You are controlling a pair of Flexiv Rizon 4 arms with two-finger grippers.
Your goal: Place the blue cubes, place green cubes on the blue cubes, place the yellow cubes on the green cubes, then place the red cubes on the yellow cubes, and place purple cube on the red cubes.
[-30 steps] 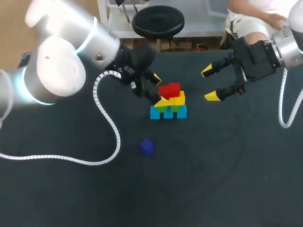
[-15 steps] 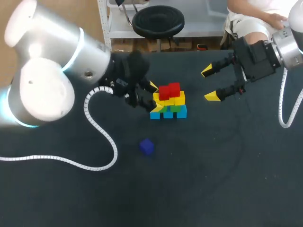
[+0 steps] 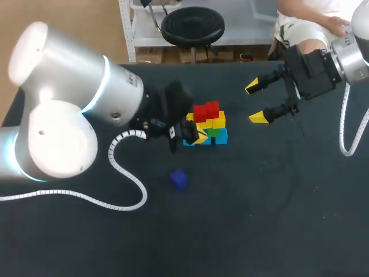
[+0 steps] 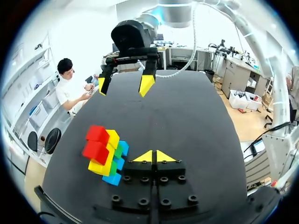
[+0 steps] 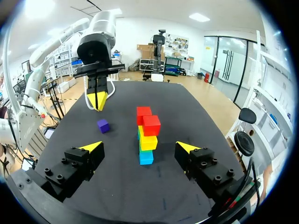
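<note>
Nearly finished, lacking only the cap.
Left gripper (image 4: 153, 157) pinched shut, empty, just beside stack (image 3: 206, 124); right gripper (image 3: 255, 102) spread wide, empty, apart. Blue, green, yellow, red tiers up; purple cube (image 3: 179, 179) loose on table (image 3: 277, 219), not yet atop red cubes (image 3: 206, 109).

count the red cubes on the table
2. Both sit atop the stack, side by side: one red cube at the head view's left, the other at its right. None seem hidden.
</note>
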